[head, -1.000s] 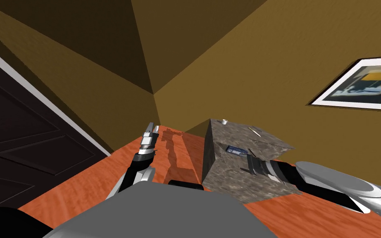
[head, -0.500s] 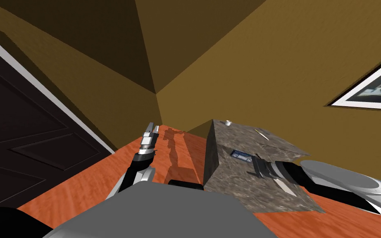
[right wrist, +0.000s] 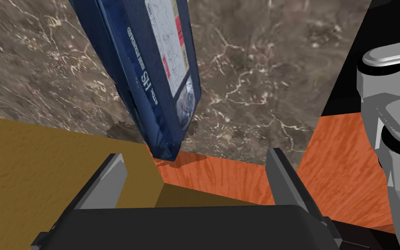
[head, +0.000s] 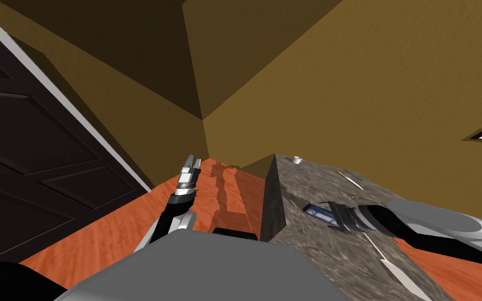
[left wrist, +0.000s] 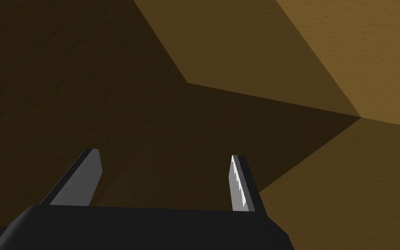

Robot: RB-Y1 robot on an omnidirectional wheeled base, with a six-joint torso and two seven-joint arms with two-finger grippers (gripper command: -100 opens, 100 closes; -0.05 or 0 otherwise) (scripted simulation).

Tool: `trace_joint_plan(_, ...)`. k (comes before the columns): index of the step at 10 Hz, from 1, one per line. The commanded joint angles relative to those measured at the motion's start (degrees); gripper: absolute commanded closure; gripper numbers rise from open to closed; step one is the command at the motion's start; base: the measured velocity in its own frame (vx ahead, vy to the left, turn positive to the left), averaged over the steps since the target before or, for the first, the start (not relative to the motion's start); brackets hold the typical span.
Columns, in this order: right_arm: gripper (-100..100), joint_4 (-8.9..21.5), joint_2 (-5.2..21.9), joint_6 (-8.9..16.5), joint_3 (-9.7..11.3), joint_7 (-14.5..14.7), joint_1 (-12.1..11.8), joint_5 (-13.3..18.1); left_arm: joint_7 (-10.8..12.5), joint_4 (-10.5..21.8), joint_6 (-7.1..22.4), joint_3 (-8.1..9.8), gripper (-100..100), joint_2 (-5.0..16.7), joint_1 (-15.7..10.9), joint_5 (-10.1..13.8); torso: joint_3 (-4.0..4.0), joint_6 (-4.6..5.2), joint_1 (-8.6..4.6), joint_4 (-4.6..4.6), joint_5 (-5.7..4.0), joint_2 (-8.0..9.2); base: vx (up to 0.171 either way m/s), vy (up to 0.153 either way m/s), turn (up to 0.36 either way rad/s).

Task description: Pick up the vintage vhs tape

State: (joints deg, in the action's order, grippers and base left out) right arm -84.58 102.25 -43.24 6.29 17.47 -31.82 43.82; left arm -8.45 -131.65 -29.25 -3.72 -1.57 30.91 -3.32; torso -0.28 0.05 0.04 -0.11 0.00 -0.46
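While right gripper gapes wide, VHS tape lies flat on marbled block, head-view right of centre; closing now risks pinching only tape end, skidding it. Left gripper wide too.

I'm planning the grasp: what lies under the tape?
The tape lies on a brown marbled top. The patch directly beneath it is covered. The right end effector stands open at its near end.
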Motion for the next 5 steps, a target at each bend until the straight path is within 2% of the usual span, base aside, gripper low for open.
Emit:
trace_joint_plan(1,-100,-0.1,0.8,0.2,-1.2,0.6,-2.5,-0.8,0.0,0.0,0.0,0.0,0,0.0,0.0,0.0,0.0,0.0,0.0,0.0,0.0,0.0,0.039,-0.017,-0.021)
trace_joint_plan(2,-100,0.8,2.2,-0.3,-0.3,0.4,-3.4,-0.2,0.0,0.0,0.0,0.0,0,0.0,0.0,0.0,0.16,0.03,-0.01,0.06,-0.01,0.27,0.057,-0.012,0.11)
trace_joint_plan(3,-100,1.6,3.3,-0.9,0.7,0.1,-4.3,0.3,0.0,0.0,0.0,0.0,0,0.0,0.0,0.0,0.18,0.0,-0.02,0.08,-0.02,0.29,0.127,-0.023,0.152)
trace_joint_plan(5,-100,1.6,3.3,-0.9,0.7,0.1,-4.3,0.3,0.0,0.0,0.0,0.0,0,0.0,0.0,0.0,0.09,0.01,-0.01,0.04,-0.02,0.15,0.064,-0.007,0.029)
